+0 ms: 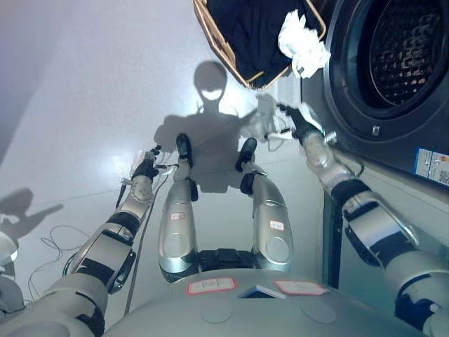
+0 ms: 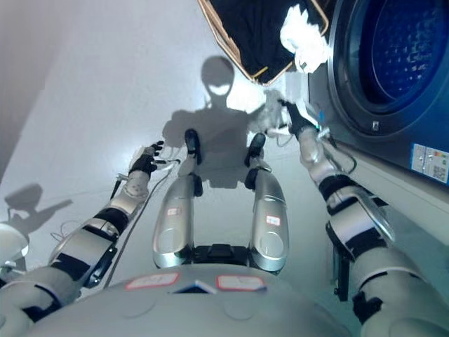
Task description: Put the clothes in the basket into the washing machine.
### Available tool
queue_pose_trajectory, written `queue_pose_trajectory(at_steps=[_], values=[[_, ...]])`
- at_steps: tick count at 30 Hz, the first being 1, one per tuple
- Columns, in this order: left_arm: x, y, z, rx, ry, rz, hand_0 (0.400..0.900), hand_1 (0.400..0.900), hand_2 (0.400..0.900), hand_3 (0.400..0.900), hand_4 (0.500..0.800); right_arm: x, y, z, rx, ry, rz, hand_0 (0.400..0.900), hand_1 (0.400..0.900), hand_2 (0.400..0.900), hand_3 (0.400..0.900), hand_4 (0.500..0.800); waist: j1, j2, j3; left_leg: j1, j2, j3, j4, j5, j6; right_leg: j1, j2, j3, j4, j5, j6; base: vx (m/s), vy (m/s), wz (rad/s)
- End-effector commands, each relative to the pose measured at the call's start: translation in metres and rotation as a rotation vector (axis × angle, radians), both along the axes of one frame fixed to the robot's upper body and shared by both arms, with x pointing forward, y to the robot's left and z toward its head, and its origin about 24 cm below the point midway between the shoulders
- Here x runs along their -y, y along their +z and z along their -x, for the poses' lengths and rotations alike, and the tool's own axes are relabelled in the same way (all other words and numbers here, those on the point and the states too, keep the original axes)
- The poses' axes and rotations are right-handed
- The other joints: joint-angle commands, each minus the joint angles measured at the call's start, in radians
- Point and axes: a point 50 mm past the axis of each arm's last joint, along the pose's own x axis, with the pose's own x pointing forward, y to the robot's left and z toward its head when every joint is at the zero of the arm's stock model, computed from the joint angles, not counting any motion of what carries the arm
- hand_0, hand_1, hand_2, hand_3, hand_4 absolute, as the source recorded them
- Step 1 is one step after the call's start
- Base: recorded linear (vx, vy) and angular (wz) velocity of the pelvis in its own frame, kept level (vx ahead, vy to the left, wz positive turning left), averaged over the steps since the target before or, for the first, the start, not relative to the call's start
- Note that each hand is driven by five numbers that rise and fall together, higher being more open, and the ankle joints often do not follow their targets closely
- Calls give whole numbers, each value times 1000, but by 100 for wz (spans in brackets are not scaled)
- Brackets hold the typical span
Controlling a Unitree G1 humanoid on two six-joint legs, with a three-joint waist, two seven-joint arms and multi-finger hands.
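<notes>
While frame crops basket (image 1: 217, 38) | right hand (image 1: 298, 121) fingers unclear

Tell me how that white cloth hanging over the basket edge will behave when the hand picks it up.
The white cloth looks crumpled and draped over the basket rim, so it will probably flop and sag rather than hold shape. It seems light. A trailing part may snag on the rim as the right hand lifts it.
</notes>
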Motion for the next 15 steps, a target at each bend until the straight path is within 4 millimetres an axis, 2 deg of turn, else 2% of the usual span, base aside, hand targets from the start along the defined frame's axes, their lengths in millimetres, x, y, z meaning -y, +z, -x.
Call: queue_pose_trajectory(at_steps=[1,2,6,8,9,11,15], values=[[-5,14,-9,106,27,5,900,900,900,900,800,22,37,-14,176,-22,153,900,900,900,900,800,-13,11,-35,-127,4,-89,18,24,-4,-40,-14,18,15,34,109,-55,-81,57],[-8,20,-13,130,30,-5,900,900,900,900,800,24,52,-21,213,-18,210,900,900,900,900,800,-15,13,-28,-159,5,-71,45,22,-8,-66,-20,14,35,26,106,-74,26,11],[-11,40,-30,225,40,-19,900,900,900,900,800,24,87,-37,315,17,382,900,900,900,900,800,-25,-1,-25,-249,13,-9,138,-9,-18,-146,-31,22,80,14,108,-41,78,-20],[-13,48,-36,261,50,-26,900,900,900,900,800,23,97,-40,346,35,431,900,900,900,900,800,-30,-9,-20,-311,29,16,216,-40,-24,-194,-43,28,129,0,109,-17,15,-10],[-13,56,-42,298,50,-25,900,900,900,900,800,24,104,-42,377,31,477,900,900,900,900,800,-32,-10,-20,-339,34,20,283,-94,-31,-216,-48,34,186,-47,114,0,0,0],[-16,63,-45,338,65,-18,900,900,900,900,800,28,113,-44,406,32,562,900,900,900,900,800,-34,-7,-27,-404,46,20,359,-126,-32,-277,-49,32,258,-71,109,-32,5,-9],[-24,88,-62,437,128,-16,900,900,900,900,800,42,133,-49,460,-20,743,900,900,900,900,800,-37,4,-39,-534,40,4,502,-182,-24,-399,-47,42,376,-107,90,-78,18,-10]])
